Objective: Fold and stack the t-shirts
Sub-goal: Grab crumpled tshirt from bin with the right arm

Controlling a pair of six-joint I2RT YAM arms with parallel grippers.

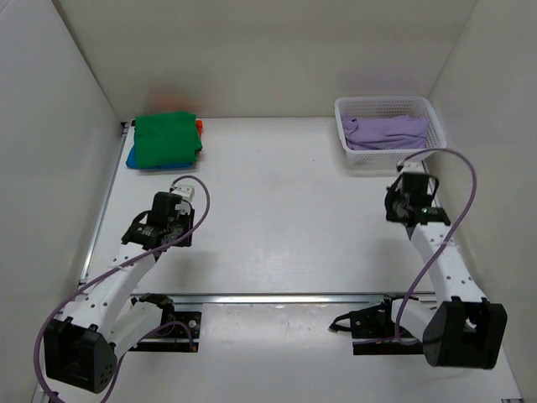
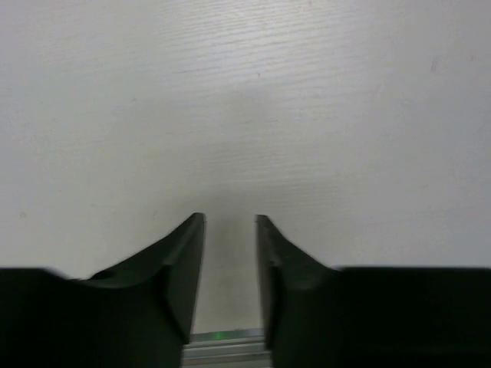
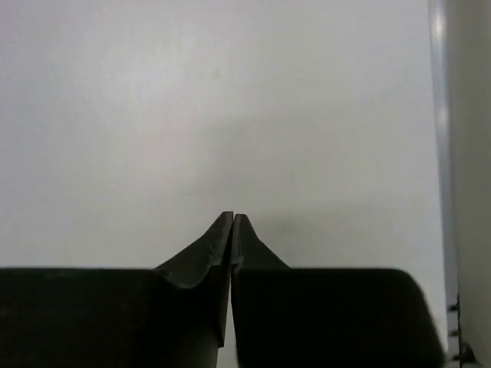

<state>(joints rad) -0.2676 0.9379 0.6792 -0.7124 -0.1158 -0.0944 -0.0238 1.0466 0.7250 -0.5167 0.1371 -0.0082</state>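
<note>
A folded stack lies at the table's back left: the green t-shirt [image 1: 167,138] on top, the blue t-shirt [image 1: 134,157] under it, an orange edge [image 1: 200,126] showing at the right. The red t-shirt is hidden. The lavender t-shirt [image 1: 384,131] lies crumpled in the white mesh basket [image 1: 388,107] at the back right. My left gripper [image 1: 179,190] [image 2: 230,221] is open with a narrow gap and empty, over bare table just in front of the stack. My right gripper [image 1: 409,180] [image 3: 232,218] is shut and empty, just in front of the basket.
White walls enclose the table on the left, back and right. A metal rail [image 1: 285,297] runs across the near edge by the arm bases. The right wall's edge [image 3: 460,153] shows close beside my right gripper.
</note>
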